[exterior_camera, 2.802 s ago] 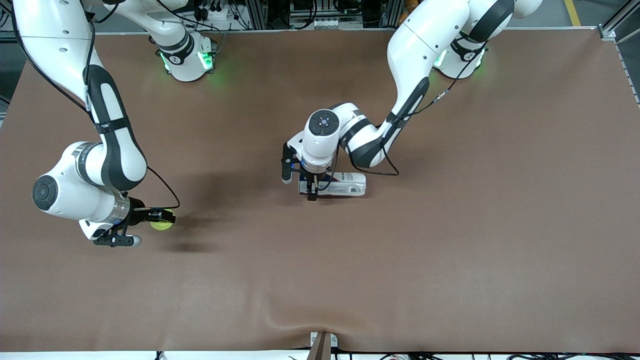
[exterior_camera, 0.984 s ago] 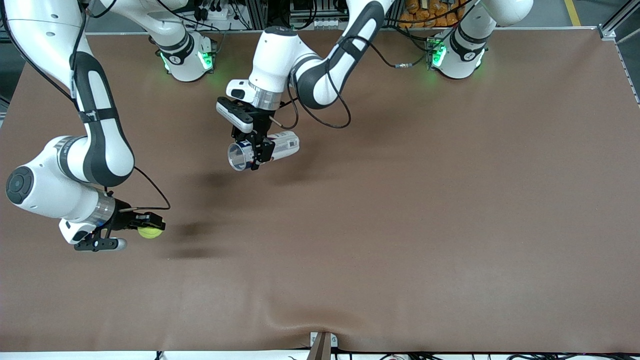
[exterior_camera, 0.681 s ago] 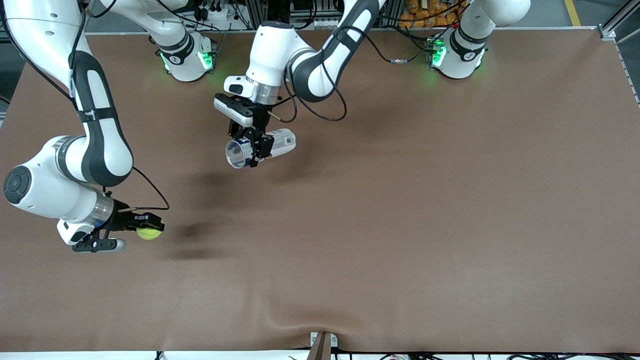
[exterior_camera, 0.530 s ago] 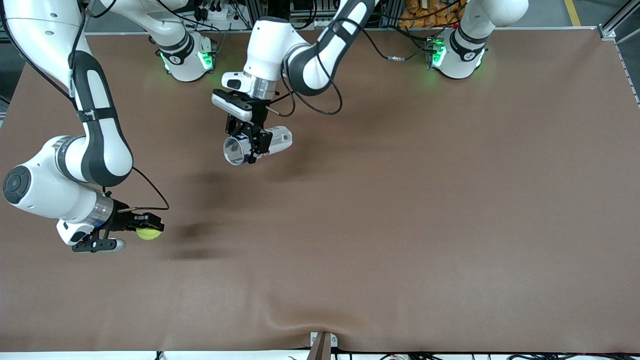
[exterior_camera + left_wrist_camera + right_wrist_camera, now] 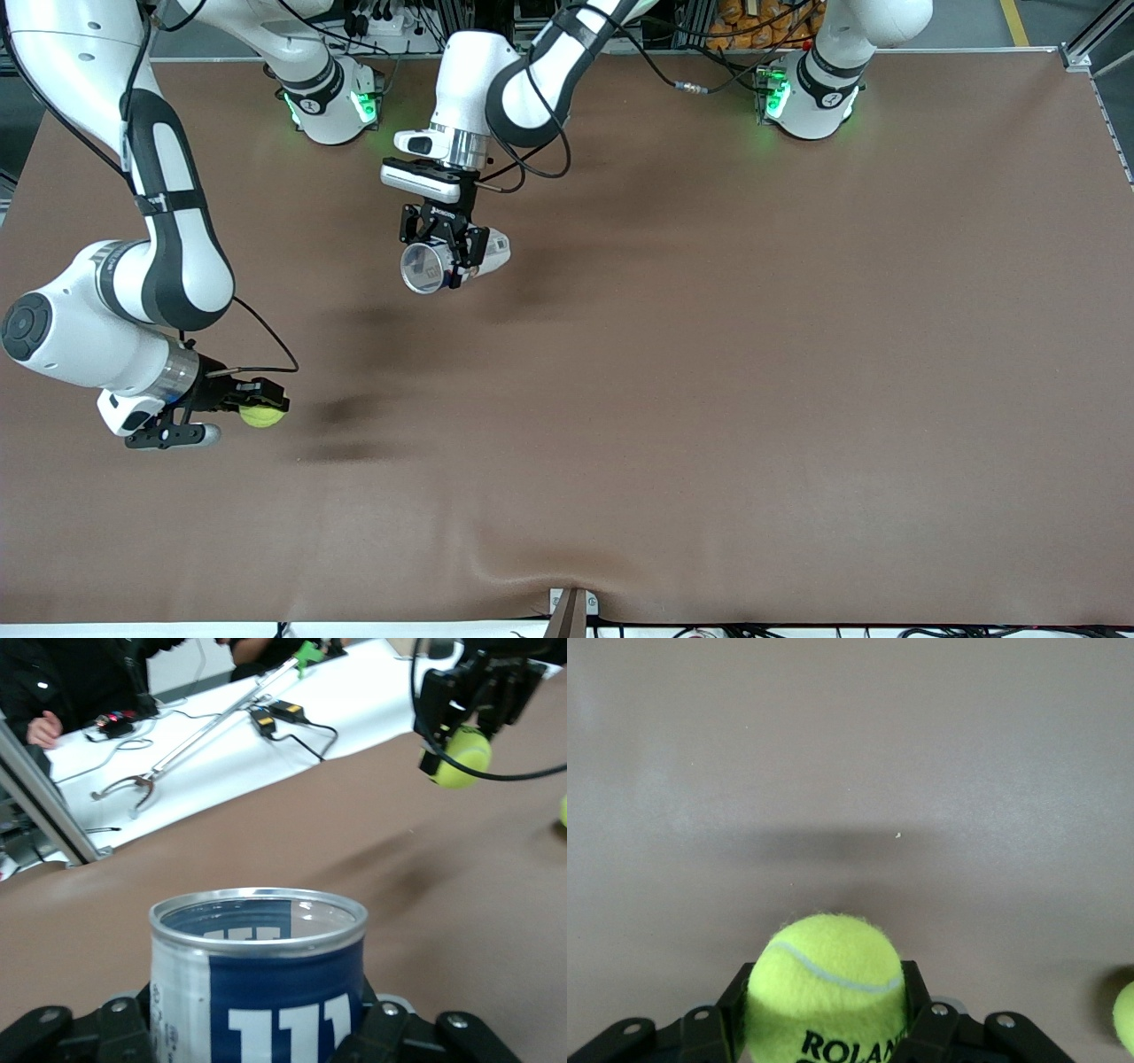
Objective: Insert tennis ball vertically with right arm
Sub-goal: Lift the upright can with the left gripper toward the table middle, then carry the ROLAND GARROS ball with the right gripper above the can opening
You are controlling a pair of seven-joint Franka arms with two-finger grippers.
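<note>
right gripper (image 5: 257, 403) clamped on ball (image 5: 262, 415), high over the table; can (image 5: 443, 263) (tilted, mouth not up) gripped tight in left gripper (image 5: 443, 252), well apart.

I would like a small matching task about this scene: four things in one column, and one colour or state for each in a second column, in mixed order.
Things:
1. tennis ball
2. can
3. table
4. green light

Colour or state:
A. brown surface
B. yellow-green, held in the right pincer
C. glows at an arm's base
D. blue and white, open-topped, held in the left pincer

Pairs: 1-B, 2-D, 3-A, 4-C
</note>
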